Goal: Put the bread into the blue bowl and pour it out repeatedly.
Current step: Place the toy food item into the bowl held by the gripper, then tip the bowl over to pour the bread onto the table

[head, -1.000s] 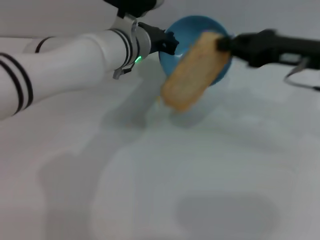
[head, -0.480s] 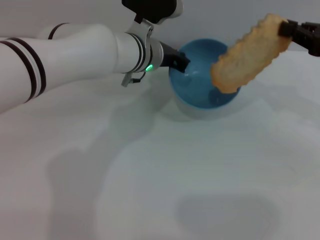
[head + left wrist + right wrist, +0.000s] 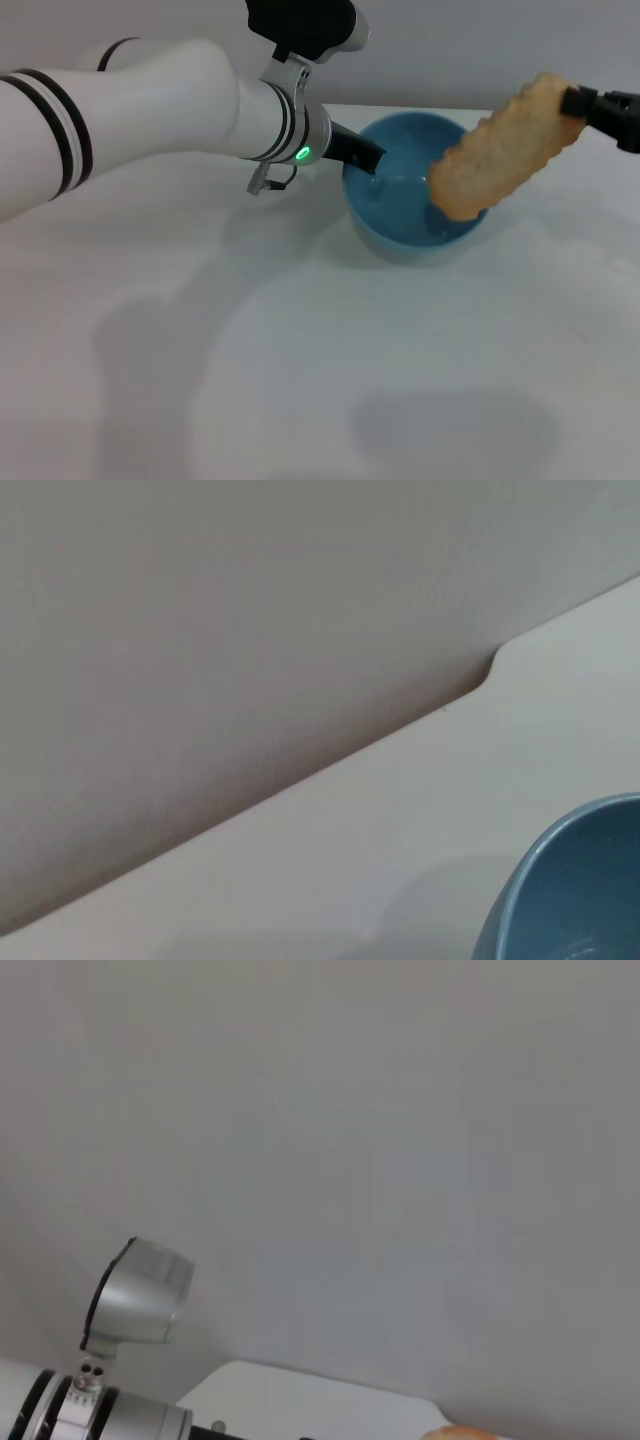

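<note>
The white table (image 3: 300, 380) is lying bare at the front. Farther back, the blue bowl (image 3: 400, 215) is sitting upright on it. The left gripper (image 3: 365, 158) is pinching the bowl's left rim, its fingers closed on the rim. The bread (image 3: 500, 158) is hanging tilted over the bowl's right side, low end just above the inside. The right gripper (image 3: 578, 102) is holding the bread tight by its top end. To do this well, I think the bread should go lower and more to the middle before letting go, while the left keeps the bowl steady.
</note>
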You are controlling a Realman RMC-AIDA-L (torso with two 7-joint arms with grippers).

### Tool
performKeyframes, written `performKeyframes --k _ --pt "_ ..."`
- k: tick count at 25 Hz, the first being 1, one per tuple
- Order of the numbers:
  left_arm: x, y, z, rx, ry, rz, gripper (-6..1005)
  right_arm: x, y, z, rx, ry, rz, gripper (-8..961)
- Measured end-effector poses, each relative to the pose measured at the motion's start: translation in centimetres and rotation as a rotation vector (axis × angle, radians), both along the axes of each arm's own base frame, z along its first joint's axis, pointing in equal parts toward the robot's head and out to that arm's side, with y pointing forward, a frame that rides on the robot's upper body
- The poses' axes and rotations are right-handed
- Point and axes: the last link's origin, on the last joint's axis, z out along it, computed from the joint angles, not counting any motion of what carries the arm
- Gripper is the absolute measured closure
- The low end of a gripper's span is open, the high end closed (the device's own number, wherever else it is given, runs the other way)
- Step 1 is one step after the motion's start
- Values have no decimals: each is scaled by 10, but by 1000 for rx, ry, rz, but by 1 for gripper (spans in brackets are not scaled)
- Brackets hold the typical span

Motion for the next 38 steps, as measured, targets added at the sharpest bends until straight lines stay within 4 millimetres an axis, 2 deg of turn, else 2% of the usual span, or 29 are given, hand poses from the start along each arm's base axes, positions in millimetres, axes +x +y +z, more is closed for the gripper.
performKeyframes --k 10,15,20,22,27,30,31,33,34,36,37,38 --pt "8 -3 -3 -16 -20 -8 999 5 10 -25 -46 17 -70 894" --pt "8 -4 -3 -18 -22 -8 1000 1 14 -36 -28 -13 -45 896" --pt "8 -4 -3 -17 -23 -8 1000 0 17 -43 -29 -30 -38 841" --pt "7 -4 -3 -16 -22 -5 1000 0 18 -42 -11 -20 -42 789" --pt "7 -3 -2 -7 -27 -10 1000 4 19 -28 67 42 -69 658" --pt "9 1 0 30 -28 -41 1000 11 15 -4 200 97 -58 534" --pt "10 3 1 46 -29 -52 1000 20 9 15 327 118 -40 484" --pt "10 6 2 63 -31 -61 1000 33 -2 30 450 123 -36 386" --pt "11 7 3 72 -33 -66 1000 33 -2 30 450 123 -36 372" --pt "14 11 7 103 -35 -94 1000 49 -12 38 518 113 -65 345" --pt "14 11 7 103 -35 -94 1000 57 -17 39 540 111 -91 332" --pt "19 14 7 117 -26 -134 1000 74 -26 41 589 135 -154 318"
